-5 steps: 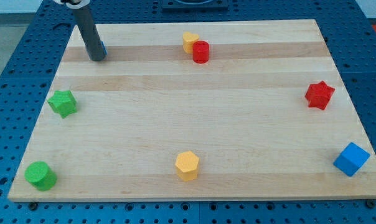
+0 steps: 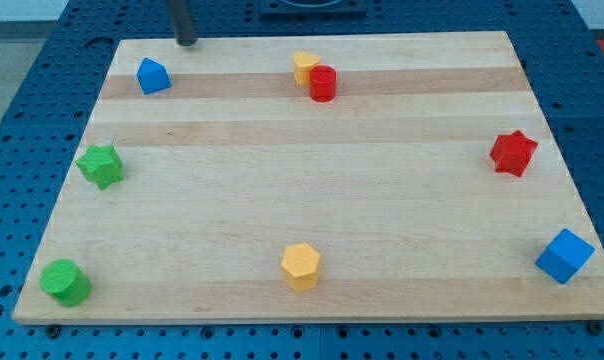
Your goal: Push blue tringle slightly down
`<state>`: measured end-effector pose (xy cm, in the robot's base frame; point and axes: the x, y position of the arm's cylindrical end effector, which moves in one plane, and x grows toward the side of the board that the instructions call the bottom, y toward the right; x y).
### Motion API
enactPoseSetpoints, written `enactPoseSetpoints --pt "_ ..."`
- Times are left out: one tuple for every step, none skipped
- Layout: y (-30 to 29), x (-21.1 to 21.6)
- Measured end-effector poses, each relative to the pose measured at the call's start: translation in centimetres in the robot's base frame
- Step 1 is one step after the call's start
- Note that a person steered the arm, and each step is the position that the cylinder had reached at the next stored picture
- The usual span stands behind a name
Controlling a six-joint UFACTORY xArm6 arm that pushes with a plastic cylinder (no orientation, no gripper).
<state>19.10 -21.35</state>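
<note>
The blue triangle block (image 2: pixel 153 76) sits on the wooden board (image 2: pixel 312 215) near its top left corner. My tip (image 2: pixel 186 42) stands at the board's top edge, just above and to the right of the blue triangle, apart from it. Only the rod's lower end shows at the view's top.
A yellow block (image 2: pixel 303 66) touches a red cylinder (image 2: pixel 323 83) at the top middle. A green star (image 2: pixel 101 165) lies at the left, a green cylinder (image 2: pixel 64 282) bottom left, a yellow hexagon (image 2: pixel 301 266) bottom middle, a red star (image 2: pixel 512 152) right, a blue cube (image 2: pixel 564 255) bottom right.
My tip has moved up and to the right, from in front of the blue triangle to the board's top edge. The blue triangle now shows in full.
</note>
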Motion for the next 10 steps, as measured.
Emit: enactPoseSetpoints --pt "-1.5 0.0" --pt "-1.5 0.4" --pt "-1.0 0.6" --pt "-0.6 0.6" --pt "-0.3 0.8" --pt "-2.1 0.9" --pt "-4.1 1.2" --pt "-4.4 1.8" --pt "-3.9 4.5" --pt "-2.9 8.1"
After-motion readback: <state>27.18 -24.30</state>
